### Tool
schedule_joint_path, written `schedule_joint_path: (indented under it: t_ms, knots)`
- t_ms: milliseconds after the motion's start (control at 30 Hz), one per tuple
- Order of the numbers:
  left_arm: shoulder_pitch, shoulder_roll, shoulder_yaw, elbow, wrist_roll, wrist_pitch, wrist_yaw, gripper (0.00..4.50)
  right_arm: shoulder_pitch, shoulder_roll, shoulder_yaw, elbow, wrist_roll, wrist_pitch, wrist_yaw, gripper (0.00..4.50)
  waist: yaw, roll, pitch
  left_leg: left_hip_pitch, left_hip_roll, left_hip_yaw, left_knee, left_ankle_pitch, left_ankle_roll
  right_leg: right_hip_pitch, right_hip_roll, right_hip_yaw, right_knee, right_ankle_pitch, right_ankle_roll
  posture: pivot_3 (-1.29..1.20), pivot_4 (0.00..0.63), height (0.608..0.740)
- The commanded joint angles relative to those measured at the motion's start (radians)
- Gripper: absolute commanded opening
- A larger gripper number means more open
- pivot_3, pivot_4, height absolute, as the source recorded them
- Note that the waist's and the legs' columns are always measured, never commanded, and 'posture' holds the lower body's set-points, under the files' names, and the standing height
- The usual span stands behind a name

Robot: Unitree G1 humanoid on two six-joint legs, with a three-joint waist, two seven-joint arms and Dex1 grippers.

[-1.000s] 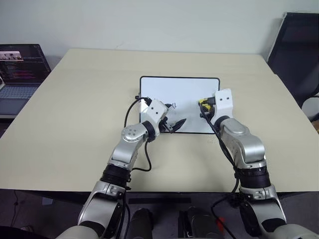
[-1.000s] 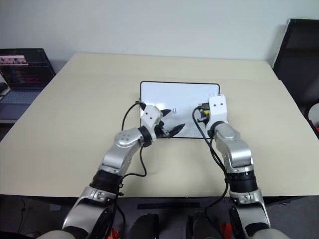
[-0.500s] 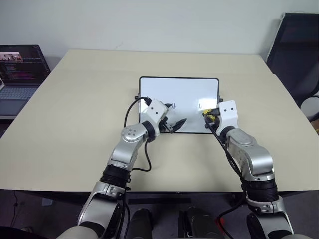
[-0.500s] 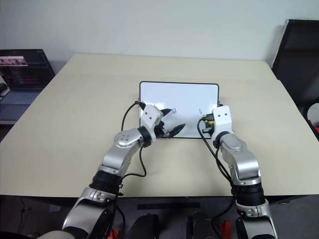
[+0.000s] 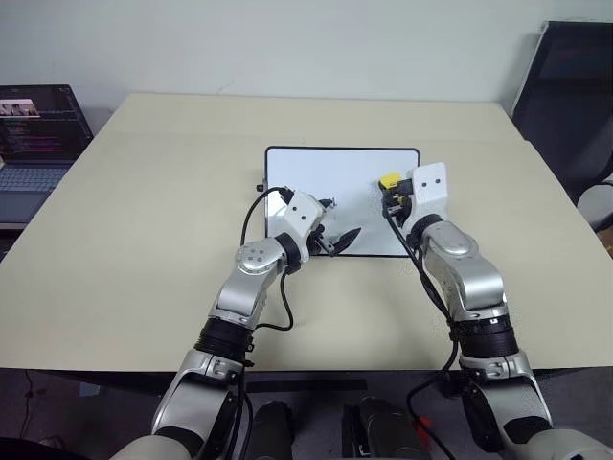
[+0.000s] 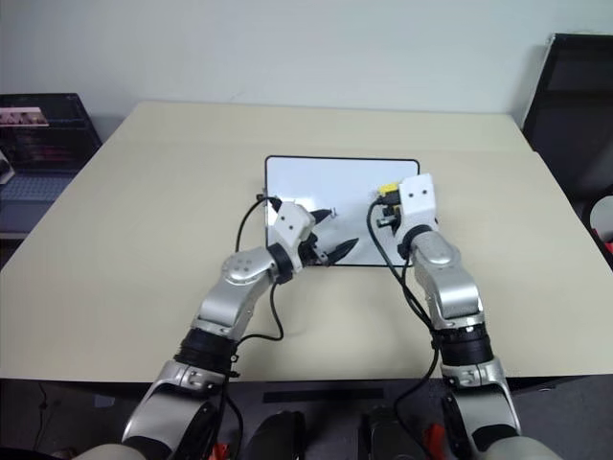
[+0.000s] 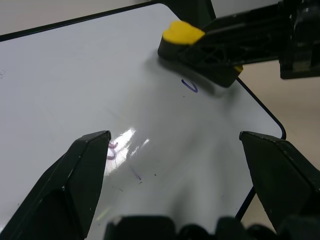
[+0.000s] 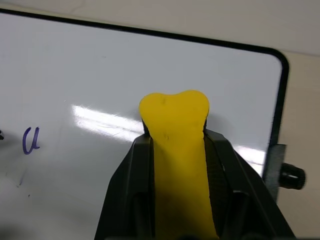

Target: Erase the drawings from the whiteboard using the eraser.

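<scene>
The whiteboard [image 5: 326, 172] lies flat on the table in front of me. My right gripper [image 5: 391, 192] hangs over the board's right part, shut on the yellow eraser [image 5: 390, 180], whose yellow end [image 8: 175, 117] sticks out past the fingers. My left gripper [image 5: 337, 222] rests open at the board's near edge, both fingers spread over the white surface. Of the drawings, a blue curl [image 7: 190, 87] sits on the board just beside the eraser [image 7: 182, 32], a blue "u" [image 8: 31, 140] lies further toward the middle, and a faint mark [image 7: 112, 146] is close to my left finger.
The beige table [image 5: 144, 240] spreads wide around the board. An open laptop [image 5: 38, 125] stands off the table's left side, and a black chair [image 5: 575, 105] is at the far right. A small black knob [image 8: 292, 176] sticks out from the board's right edge.
The right gripper drew the eraser back toward the board's near edge, uncovering a blue mark, then pushed it forward again over the right part. The left gripper stayed where it was.
</scene>
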Motion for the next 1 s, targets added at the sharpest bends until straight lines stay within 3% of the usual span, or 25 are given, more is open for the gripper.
schedule_joint_path:
  t_ms: [33, 600, 800, 1000]
  knots:
    - [-0.007, 0.007, 0.016, -0.043, -0.003, -0.008, 0.009, 4.5, 0.019, -0.024, 0.029, -0.012, -0.033, 0.053, 0.016, 0.96, 0.0, 0.0, 0.0, 0.0, 0.0, 0.0, 0.0, 0.0, 0.0, 0.0, 0.0, 0.0, 0.0, 0.0, 0.0, 0.0, 0.15, 0.74]
    - [0.091, 0.048, 0.052, -0.176, -0.036, 0.075, 0.035, 4.5, 0.194, -0.124, -0.001, -0.177, -0.045, 0.167, 0.075, 0.96, 0.001, 0.0, 0.0, 0.002, 0.001, 0.0, 0.002, 0.0, 0.0, 0.003, 0.0, 0.0, 0.001, 0.0, 0.0, 0.0, 0.15, 0.74]
    - [0.239, 0.08, 0.093, -0.347, -0.044, 0.149, 0.08, 4.5, 0.242, -0.165, -0.037, -0.219, -0.01, 0.063, 0.142, 0.96, 0.0, 0.0, 0.0, 0.003, 0.002, 0.0, 0.002, 0.0, 0.0, 0.003, -0.001, 0.001, 0.001, 0.0, 0.0, 0.0, 0.15, 0.74]
    - [0.342, 0.087, 0.108, -0.425, -0.05, 0.116, 0.088, 4.5, 0.287, -0.212, -0.079, -0.282, 0.053, -0.171, 0.273, 0.96, 0.001, 0.0, 0.0, 0.003, 0.002, 0.0, 0.001, 0.0, 0.0, 0.003, -0.001, 0.001, -0.001, 0.0, 0.0, 0.0, 0.15, 0.74]
